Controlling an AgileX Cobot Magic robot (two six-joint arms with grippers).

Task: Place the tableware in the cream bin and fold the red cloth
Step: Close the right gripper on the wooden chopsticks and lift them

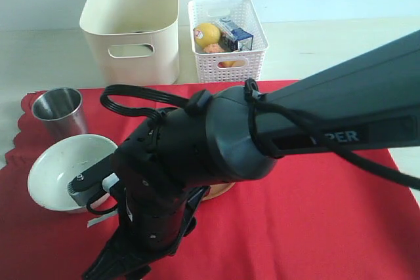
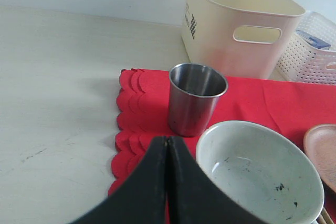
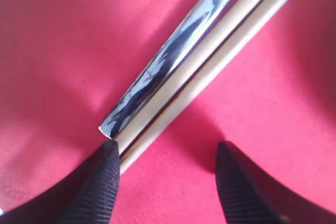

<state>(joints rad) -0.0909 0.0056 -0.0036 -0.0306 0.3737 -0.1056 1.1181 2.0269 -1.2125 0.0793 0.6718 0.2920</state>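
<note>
Clear along right edge of cloth [image 1: 328,227]; blocked at left edge by cup [image 1: 59,113] and bowl [image 1: 56,165], behind by tub [image 1: 134,31] and basket [image 1: 226,57].

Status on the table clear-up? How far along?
Done: nothing visible; the steel cup, bowl and plate sit on the red cloth, outside the cream bin. In hand: right gripper open over the ends of knife and chopsticks, not gripping. The left gripper is shut, empty. Left: all that tableware into the bin, then fold the cloth, which lies flat.
</note>
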